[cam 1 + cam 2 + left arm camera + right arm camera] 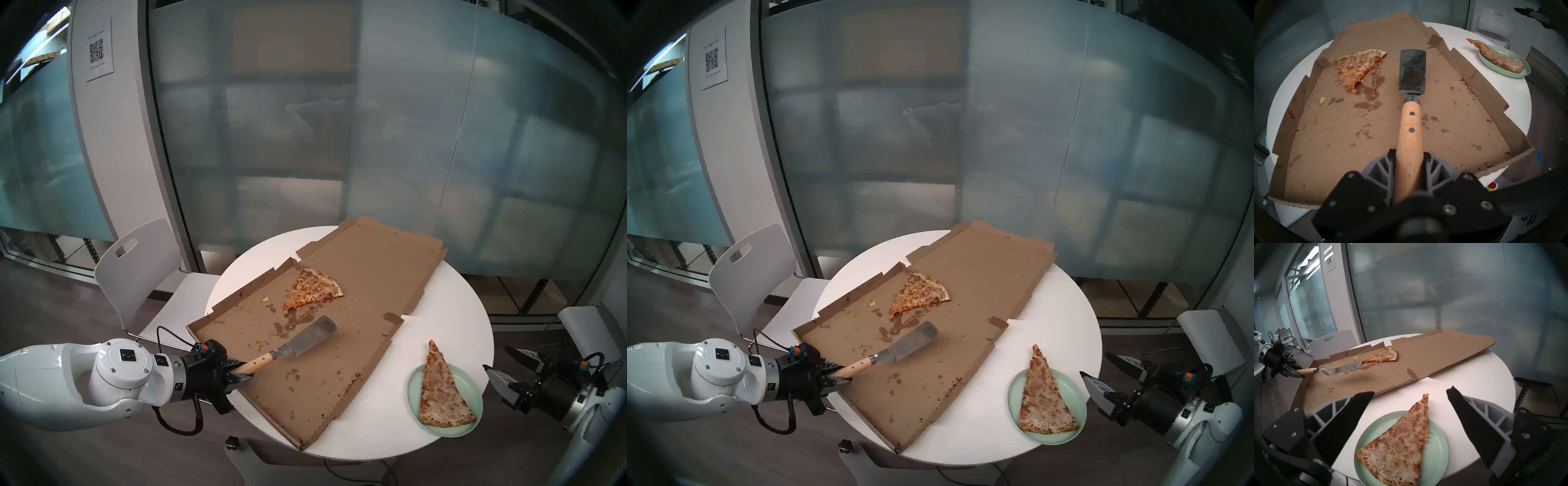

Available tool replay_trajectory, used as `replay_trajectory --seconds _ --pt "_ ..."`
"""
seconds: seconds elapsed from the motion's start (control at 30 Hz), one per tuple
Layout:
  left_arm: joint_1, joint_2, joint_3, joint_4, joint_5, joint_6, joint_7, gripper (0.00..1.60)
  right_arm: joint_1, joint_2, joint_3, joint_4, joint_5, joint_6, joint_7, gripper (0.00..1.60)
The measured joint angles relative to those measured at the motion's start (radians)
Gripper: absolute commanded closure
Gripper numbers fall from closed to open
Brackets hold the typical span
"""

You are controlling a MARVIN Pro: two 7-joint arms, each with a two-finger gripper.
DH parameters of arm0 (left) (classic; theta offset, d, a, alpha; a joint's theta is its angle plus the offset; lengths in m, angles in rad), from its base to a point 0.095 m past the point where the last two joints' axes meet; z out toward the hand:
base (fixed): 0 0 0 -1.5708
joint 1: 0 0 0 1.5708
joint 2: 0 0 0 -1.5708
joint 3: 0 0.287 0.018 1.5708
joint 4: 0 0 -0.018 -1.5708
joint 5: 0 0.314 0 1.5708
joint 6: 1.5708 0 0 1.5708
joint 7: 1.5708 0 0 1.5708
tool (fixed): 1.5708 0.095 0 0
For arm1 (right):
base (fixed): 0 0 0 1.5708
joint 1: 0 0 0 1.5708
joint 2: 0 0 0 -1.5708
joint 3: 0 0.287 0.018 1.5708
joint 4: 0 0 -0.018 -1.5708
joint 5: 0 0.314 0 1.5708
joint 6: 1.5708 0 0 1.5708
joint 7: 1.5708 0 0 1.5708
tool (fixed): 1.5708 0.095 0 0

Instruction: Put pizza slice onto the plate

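The left gripper was closed on the wooden handle of a spatula, its jaws pressed against both sides of the grip. The spatula was pointed away from that gripper over the open cardboard box, its metal blade held just above the greasy floor of the box, as was seen from the right wrist. Beyond the blade tip and slightly to that gripper's left, a wedge with a curved crust was lying in the box; blade and wedge were close together but were not seen to touch. A small crumb was left on the cardboard on the far side of the wedge from the blade.

The right gripper was held wide open and empty, off the table edge. Directly in front of its spread fingers, and just below them, the plate was set near the table's rim. The slice was lying on the plate, with its broad end inside the rim nearest that gripper and its narrow tip stuck out past the far rim, over the table, toward the box. Well apart from the left gripper, the plate was seen far off to its right, beyond the box wall. A white chair was stood behind the left arm.
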State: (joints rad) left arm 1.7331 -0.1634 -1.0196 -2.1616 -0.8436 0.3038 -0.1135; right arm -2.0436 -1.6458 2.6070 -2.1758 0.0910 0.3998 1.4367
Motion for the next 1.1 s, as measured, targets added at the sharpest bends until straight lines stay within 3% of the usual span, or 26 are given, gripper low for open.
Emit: replay_trajectory --seconds 0.4,0.43,0.5,0.63,0.77,0.83,1.0,1.07,1.1 --pt "-0.055 -0.057 0.001 0.033 0.056 0.090 -0.084 1.60 -0.004 0.002 -0.001 0.001 0.008 -0.003 0.002 0.00" --pt "-0.058 -0.061 0.001 0.034 0.059 0.094 -0.089 1.34 -0.004 0.003 -0.001 0.001 0.009 -0.003 0.002 0.00" --pt "-0.065 -0.068 0.002 0.034 0.067 0.104 -0.100 1.13 -0.004 0.003 -0.001 0.001 0.010 -0.003 0.002 0.00" --pt "-0.077 -0.080 0.003 0.033 0.079 0.123 -0.119 0.93 -0.004 0.004 -0.002 0.001 0.012 -0.003 0.002 0.00" --pt "-0.082 -0.086 0.005 0.033 0.087 0.135 -0.132 0.88 -0.004 0.006 -0.003 0.001 0.013 -0.003 0.002 0.00" --pt "-0.083 -0.088 0.006 0.033 0.090 0.139 -0.138 0.73 -0.003 0.007 -0.004 0.001 0.013 -0.003 0.002 0.00" --pt "-0.085 -0.092 0.008 0.033 0.096 0.150 -0.150 0.68 -0.001 0.009 -0.006 0.003 0.013 -0.003 0.002 0.00" --pt "-0.086 -0.092 0.008 0.033 0.096 0.153 -0.156 0.61 0.000 0.010 -0.007 0.004 0.013 -0.003 0.002 0.00" --pt "-0.086 -0.093 0.008 0.033 0.096 0.153 -0.159 0.46 0.000 0.010 -0.007 0.004 0.014 -0.003 0.002 0.00"
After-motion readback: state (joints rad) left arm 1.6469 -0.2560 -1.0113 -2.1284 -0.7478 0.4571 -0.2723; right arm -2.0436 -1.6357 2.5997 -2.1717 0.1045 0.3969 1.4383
